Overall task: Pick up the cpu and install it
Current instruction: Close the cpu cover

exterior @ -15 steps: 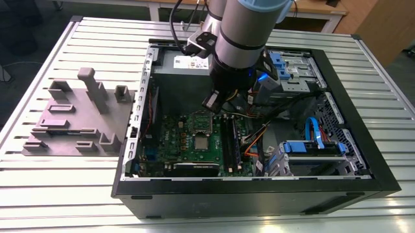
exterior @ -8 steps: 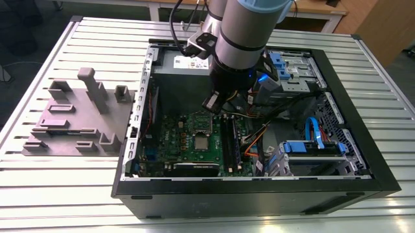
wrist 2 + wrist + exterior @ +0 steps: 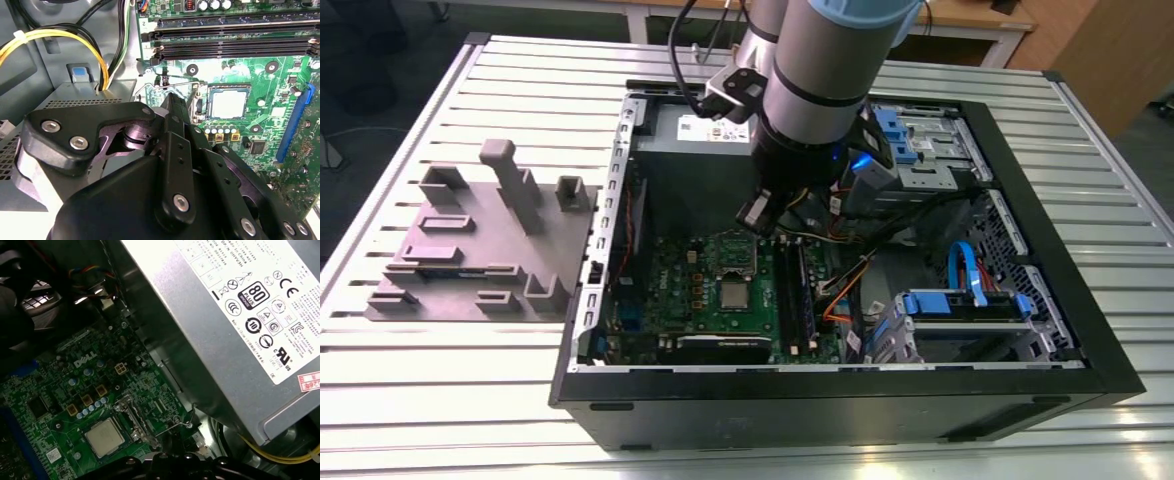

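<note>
Slatted metal table [image 3: 480,400], wooden furniture [image 3: 1107,50] behind it at the upper right of the exterior frame. The open computer case [image 3: 854,405] lies on its side across the middle and right. A grey fixture block [image 3: 480,250] with upright posts sits on the table at the exterior view's left, just beside the case wall.

Room to move: my arm [image 3: 821,90] comes down from the top centre into the case. The open well over the motherboard [image 3: 680,290] is narrow. The power supply box [image 3: 225,315] walls it on the upper side, and the memory sticks [image 3: 235,35] stand in their slots on the far side of the socket. Yellow cables [image 3: 60,35] loop off the power supply close to the wrist. In the lower right of the exterior frame a drive cage with blue clips [image 3: 961,305] and a blue cable [image 3: 967,265] crowd that half of the case.

The gripper [image 3: 172,100] hangs low over the board, near the socket. Its fingers look drawn together at the tips and I see nothing held between them.

The cpu [image 3: 229,102] lies flat in the socket on the motherboard, silver top up, just beside the gripper tip and not touching it. A thin wire socket lever [image 3: 182,422] stands between the gripper and the chip.
</note>
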Robot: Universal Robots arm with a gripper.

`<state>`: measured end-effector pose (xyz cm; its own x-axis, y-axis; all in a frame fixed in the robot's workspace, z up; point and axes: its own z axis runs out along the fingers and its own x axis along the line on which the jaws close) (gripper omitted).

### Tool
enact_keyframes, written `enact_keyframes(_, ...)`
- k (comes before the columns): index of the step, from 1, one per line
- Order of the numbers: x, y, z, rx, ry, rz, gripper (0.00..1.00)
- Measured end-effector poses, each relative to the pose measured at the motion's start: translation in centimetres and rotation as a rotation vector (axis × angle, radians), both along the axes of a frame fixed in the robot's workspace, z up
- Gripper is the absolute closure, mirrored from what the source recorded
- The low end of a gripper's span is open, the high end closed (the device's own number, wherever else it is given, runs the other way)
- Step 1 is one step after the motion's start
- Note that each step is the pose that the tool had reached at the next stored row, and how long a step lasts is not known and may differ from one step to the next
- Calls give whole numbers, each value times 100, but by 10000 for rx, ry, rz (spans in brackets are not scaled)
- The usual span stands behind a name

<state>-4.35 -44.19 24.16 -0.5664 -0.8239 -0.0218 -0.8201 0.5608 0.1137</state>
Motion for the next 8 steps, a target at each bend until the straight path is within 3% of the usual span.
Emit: enact_keyframes(8,0,-17,0,1,0,0,90)
